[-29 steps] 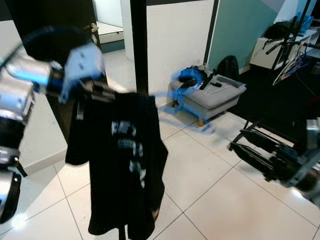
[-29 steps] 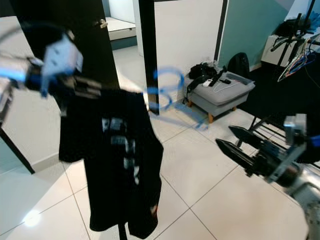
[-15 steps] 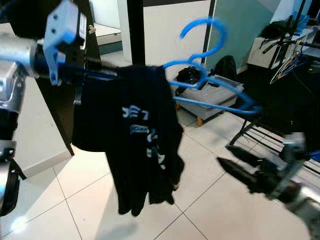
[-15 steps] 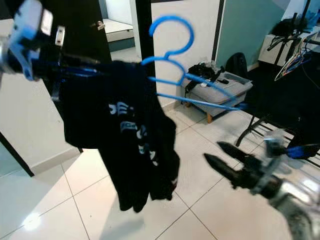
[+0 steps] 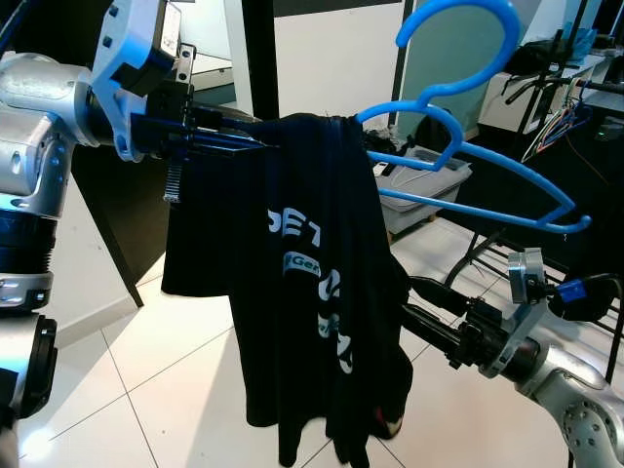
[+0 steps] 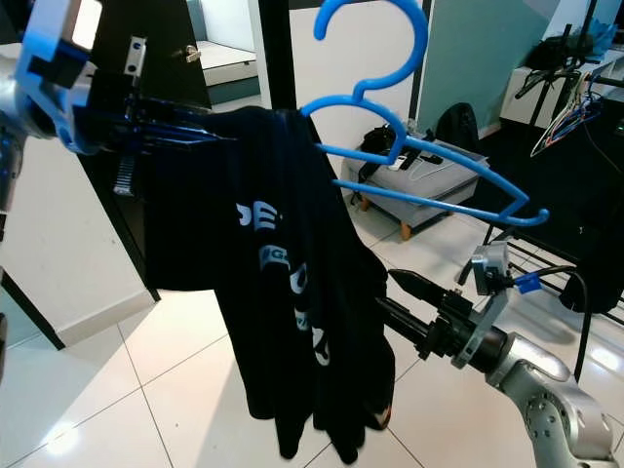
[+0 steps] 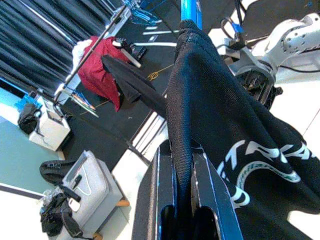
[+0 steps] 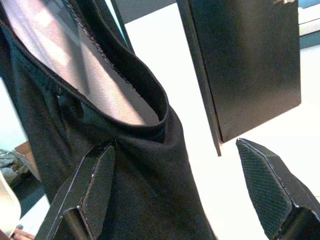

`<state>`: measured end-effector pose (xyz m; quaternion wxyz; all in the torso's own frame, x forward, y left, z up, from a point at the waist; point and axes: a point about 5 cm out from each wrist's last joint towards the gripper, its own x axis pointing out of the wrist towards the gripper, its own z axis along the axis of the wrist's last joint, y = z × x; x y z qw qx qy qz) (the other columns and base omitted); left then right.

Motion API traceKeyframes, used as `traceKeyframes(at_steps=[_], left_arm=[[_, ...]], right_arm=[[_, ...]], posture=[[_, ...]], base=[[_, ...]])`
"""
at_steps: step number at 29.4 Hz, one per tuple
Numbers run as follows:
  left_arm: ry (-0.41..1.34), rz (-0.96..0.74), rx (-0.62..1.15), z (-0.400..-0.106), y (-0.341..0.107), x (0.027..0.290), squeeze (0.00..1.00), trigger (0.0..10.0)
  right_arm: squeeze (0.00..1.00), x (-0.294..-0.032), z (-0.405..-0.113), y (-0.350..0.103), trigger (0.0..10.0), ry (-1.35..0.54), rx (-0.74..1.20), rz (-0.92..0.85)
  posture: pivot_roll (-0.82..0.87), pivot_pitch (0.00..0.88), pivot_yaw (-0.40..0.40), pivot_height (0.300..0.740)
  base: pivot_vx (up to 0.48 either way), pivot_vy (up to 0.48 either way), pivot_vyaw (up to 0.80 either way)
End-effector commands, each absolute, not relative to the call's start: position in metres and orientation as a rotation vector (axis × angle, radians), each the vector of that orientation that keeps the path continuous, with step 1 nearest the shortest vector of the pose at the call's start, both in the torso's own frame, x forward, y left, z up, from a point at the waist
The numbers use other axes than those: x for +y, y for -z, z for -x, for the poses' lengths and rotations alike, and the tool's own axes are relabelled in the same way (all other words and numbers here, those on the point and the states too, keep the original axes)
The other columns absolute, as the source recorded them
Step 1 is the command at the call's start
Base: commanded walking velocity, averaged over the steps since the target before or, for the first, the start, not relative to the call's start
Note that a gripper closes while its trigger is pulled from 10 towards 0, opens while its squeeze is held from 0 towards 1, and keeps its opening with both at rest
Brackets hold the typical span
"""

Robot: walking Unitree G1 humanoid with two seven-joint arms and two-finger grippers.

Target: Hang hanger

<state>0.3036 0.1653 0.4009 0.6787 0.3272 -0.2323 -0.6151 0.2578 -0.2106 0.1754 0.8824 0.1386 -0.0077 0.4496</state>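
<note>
A blue plastic hanger (image 5: 475, 187) with a black printed T-shirt (image 5: 312, 292) draped over one arm is held up at chest height. Its hook (image 5: 458, 34) points upward, and its bare arm reaches out to the right. My left gripper (image 5: 255, 135) comes in from the left and is shut on the hanger's covered arm. In the left wrist view its fingers (image 7: 162, 170) clamp the black fabric. Lower right, my right gripper (image 6: 386, 292) is open, with its tips at the shirt's hanging edge. In the right wrist view its fingers (image 8: 97, 175) are spread wide beside the fabric (image 8: 125, 115).
A clothes rack (image 5: 570, 93) with several hangers stands at the far right over dark flooring. A grey box (image 5: 421, 185) with bags on it sits behind the shirt. A black pillar (image 5: 258, 58) and a dark door (image 6: 171, 44) are at the back left. The floor is white tile (image 5: 127, 380).
My left arm has lifted the hanger and shirt and swung them rightward, so the hook now stands high. My right gripper has moved left to the shirt's edge. The view has barely shifted.
</note>
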Motion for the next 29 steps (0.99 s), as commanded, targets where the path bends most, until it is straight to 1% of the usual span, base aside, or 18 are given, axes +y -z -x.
traceKeyframes(at_steps=[1,2,3,12,20,27,29], left_arm=[[1.39,-0.73,-0.582,-0.297,-0.411,0.16,0.0,10.0],[1.393,-0.726,-0.585,-0.297,-0.412,0.158,0.0,10.0],[1.395,-0.725,-0.585,-0.297,-0.411,0.157,0.0,10.0],[1.399,-0.713,-0.583,-0.297,-0.41,0.156,0.0,10.0],[1.383,-0.707,-0.573,-0.299,-0.409,0.159,0.0,10.0],[1.37,-0.707,-0.562,-0.302,-0.407,0.16,0.0,10.0],[1.356,-0.71,-0.541,-0.305,-0.402,0.162,0.0,10.0]], right_arm=[[0.0,-0.197,-0.259,-0.176,3.0,-1.0,-0.016,-0.302],[0.0,-0.194,-0.259,-0.177,3.0,-1.012,-0.019,-0.304],[0.0,-0.192,-0.259,-0.178,0.0,-1.021,-0.026,-0.317],[0.0,-0.187,-0.258,-0.181,0.0,-1.077,-0.033,-0.335],[0.0,-0.189,-0.26,-0.182,0.0,-1.078,-0.035,-0.329],[0.0,-0.193,-0.262,-0.186,0.0,-1.038,-0.071,-0.325],[0.0,-0.2,-0.266,-0.191,0.0,-0.98,-0.115,-0.323]], posture=[[-0.02,0.0,0.035,0.74],[-0.02,0.0,0.036,0.74],[-0.02,0.0,0.035,0.74],[-0.02,0.0,0.031,0.74],[-0.02,0.0,0.03,0.74],[-0.03,0.0,0.032,0.74],[-0.03,0.0,0.033,0.74]], base=[[0.0,0.0,0.0],[0.0,0.0,0.0],[0.0,0.0,0.0],[0.0,0.0,0.0],[0.0,0.0,0.0],[0.0,0.0,0.0],[0.0,0.0,0.0]])
